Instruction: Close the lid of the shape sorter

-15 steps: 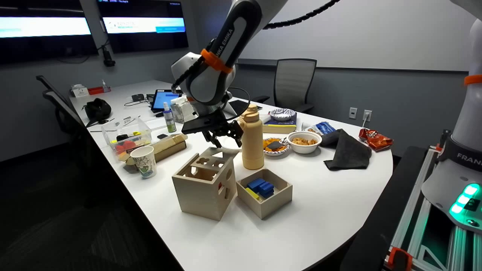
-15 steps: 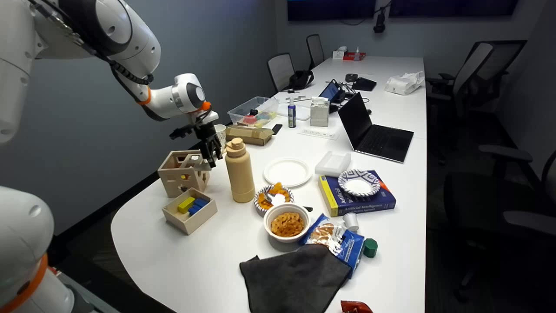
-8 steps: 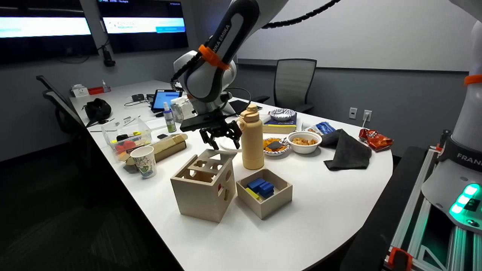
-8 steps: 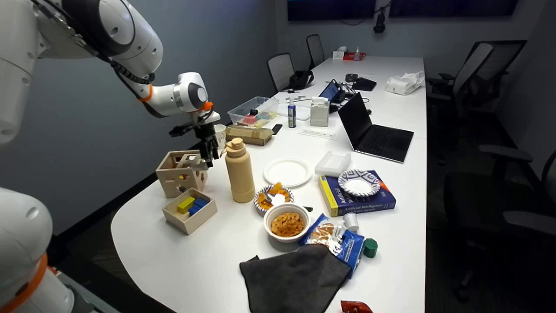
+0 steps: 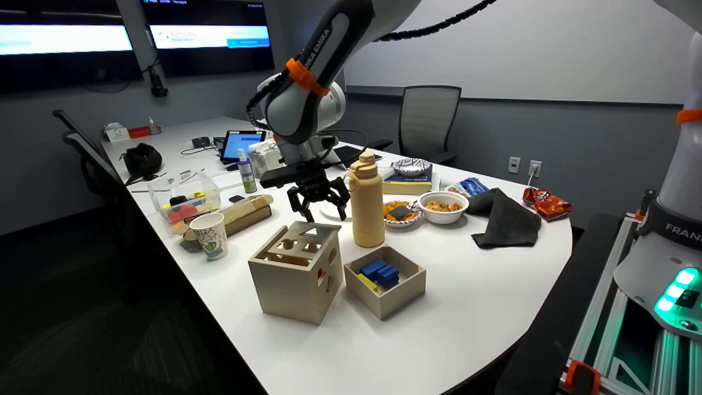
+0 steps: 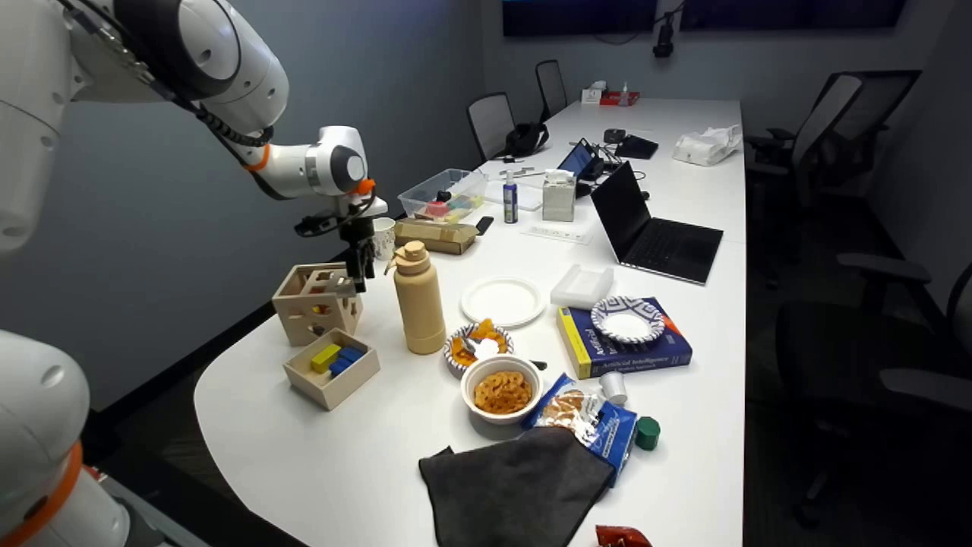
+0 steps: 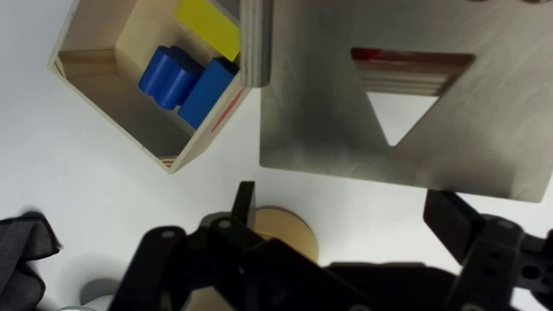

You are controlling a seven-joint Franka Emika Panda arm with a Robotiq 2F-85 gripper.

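The lid (image 7: 319, 134) is a thin pale-wood panel, its triangular cutout plain in the wrist view, and it lies over the top of the shape sorter (image 5: 288, 291), a bare wooden cube; whether flat or tilted I cannot tell. The gripper (image 7: 344, 193), near the lid's outer edge, is released, its fingers spread. I count one lid, one shape sorter, one low wooden box (image 5: 405, 294), two blue blocks (image 7: 170, 80), one yellow block (image 7: 209, 28), one tan bottle (image 6: 420, 304)
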